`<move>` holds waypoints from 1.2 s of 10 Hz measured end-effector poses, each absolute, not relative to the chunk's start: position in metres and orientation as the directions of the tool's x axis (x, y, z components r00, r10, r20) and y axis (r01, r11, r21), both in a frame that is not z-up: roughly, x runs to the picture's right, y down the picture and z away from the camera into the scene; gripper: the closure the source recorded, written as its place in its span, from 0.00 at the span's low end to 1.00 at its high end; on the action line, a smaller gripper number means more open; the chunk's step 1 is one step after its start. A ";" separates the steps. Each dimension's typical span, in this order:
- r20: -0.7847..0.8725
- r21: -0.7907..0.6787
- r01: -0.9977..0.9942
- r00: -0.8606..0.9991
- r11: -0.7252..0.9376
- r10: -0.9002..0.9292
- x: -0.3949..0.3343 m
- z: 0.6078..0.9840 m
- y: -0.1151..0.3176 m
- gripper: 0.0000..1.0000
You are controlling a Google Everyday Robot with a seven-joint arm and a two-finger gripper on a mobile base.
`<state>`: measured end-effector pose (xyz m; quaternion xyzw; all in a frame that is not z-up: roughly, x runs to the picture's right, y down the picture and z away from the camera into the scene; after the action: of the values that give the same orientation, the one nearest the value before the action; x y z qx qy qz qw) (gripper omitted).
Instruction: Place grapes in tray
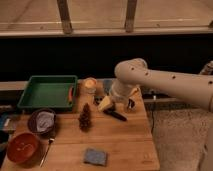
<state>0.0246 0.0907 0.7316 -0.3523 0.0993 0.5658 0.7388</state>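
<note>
Camera view: grapes [85,118] lie on table [125,141] near jaws, not touching.

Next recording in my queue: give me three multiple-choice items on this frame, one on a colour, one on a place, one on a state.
1. What colour is the tray?
A blue; B green; C white.

2. Where is the hand?
A above the tray; B above the table, right of the grapes; C touching the tray's handle.

3. What state are the grapes in?
A lying on the table, not gripped; B lifted by the hand; C resting in the tray.

Answers:
1 B, its walls and floor are green.
2 B, it hangs beside the bunch, apart from it.
3 A, the bunch rests on the wood with nothing touching it.
</note>
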 end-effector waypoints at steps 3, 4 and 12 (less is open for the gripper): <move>-0.514 -0.487 -0.855 0.446 0.179 0.732 -0.026 0.751 0.077 0.20; -0.497 -0.516 -0.831 0.489 0.209 0.717 -0.048 0.752 0.076 0.20; -0.501 -0.568 -0.786 0.564 0.243 0.656 -0.082 0.768 0.093 0.20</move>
<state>-0.0825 0.0931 0.7684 -0.4087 0.0797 0.4598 0.7843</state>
